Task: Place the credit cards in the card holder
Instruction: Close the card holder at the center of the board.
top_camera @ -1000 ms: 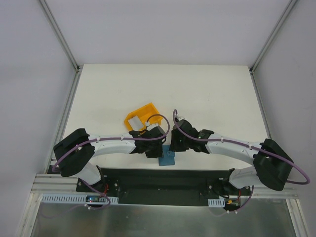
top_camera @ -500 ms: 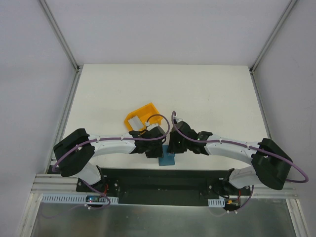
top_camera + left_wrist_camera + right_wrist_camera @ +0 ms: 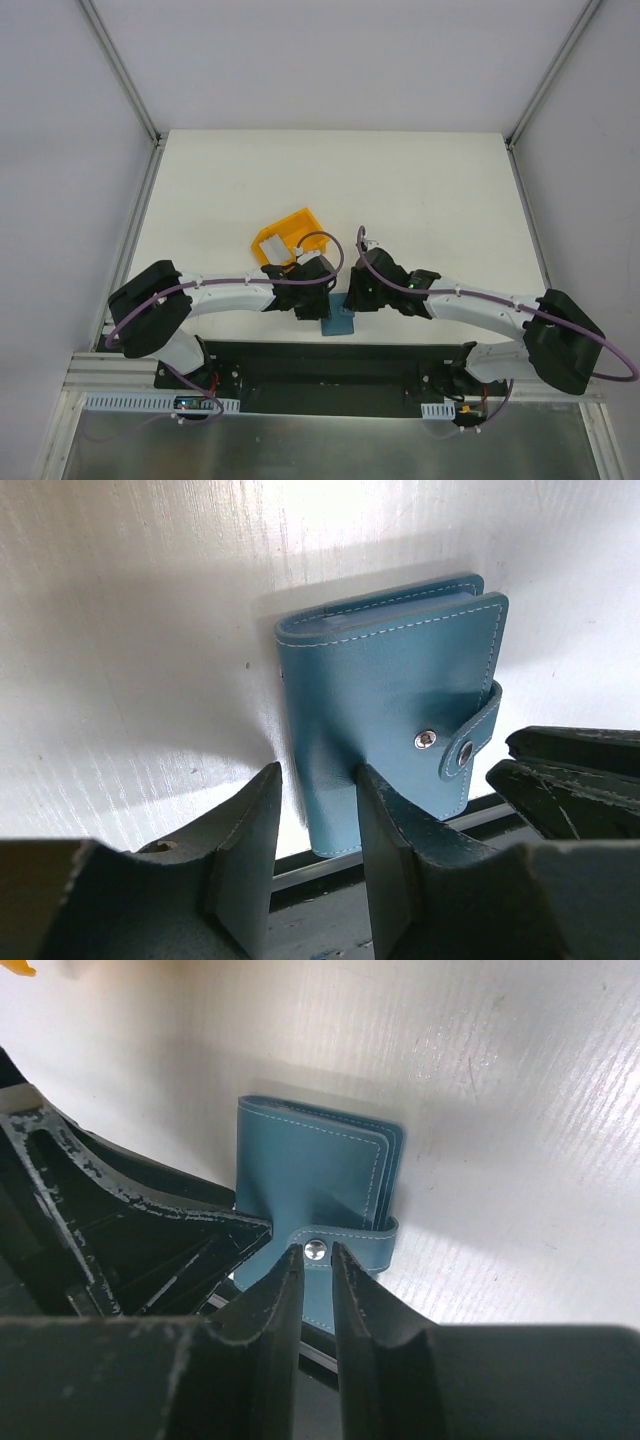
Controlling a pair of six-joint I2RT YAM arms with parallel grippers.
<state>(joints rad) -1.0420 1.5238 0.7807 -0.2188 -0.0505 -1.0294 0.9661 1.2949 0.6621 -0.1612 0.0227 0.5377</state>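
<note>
Lab bench (aluminium frame, white table)

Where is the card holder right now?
In the top view the card holder lies at the table's near edge, centre, below the yellow bin; the left gripper is open at its left edge and the right gripper hovers over its snap tab.

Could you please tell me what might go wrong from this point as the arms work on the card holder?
1. The right gripper has only the narrow snap tab to pinch; a pull could slip off, leaving the card holder shut.
2. The left gripper is open at the left edge, not clamping it, and the card holder sits at the table's near edge, so it may twist away and drop.
</note>
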